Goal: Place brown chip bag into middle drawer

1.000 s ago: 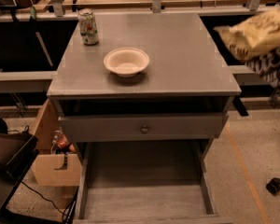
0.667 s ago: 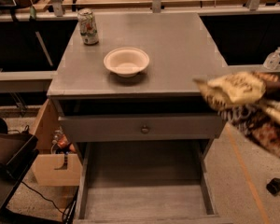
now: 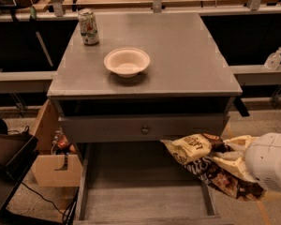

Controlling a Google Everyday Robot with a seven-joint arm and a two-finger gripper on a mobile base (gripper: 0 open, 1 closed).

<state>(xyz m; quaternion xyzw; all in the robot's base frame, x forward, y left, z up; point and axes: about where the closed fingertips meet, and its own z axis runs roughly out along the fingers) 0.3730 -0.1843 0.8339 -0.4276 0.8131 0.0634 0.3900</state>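
Down from the height of the cabinet top, the gripper has carried the brown chip bag to a spot below the closed drawer front with the knob, at the mouth of the open middle drawer. Its jaws are pinched on the bag's near end. The rest of the crinkled foil sticks out ahead of them toward the cabinet and sags beneath them. The bag hangs in the air, touching nothing but the jaws, and its free end reaches over the drawer's near side wall. Holding it by one end probably lets that free end go into the box first while the bulky wrist stays outside the wall. The drawer floor lies below and ahead of the jaws, so the bag is not yet over the middle of it. Releasing here could leave the bag draped across the wall, so a further reach inward seems called for. Well above and beyond the jaws, the bowl and soda can stand on the cabinet top, clear of this low approach.
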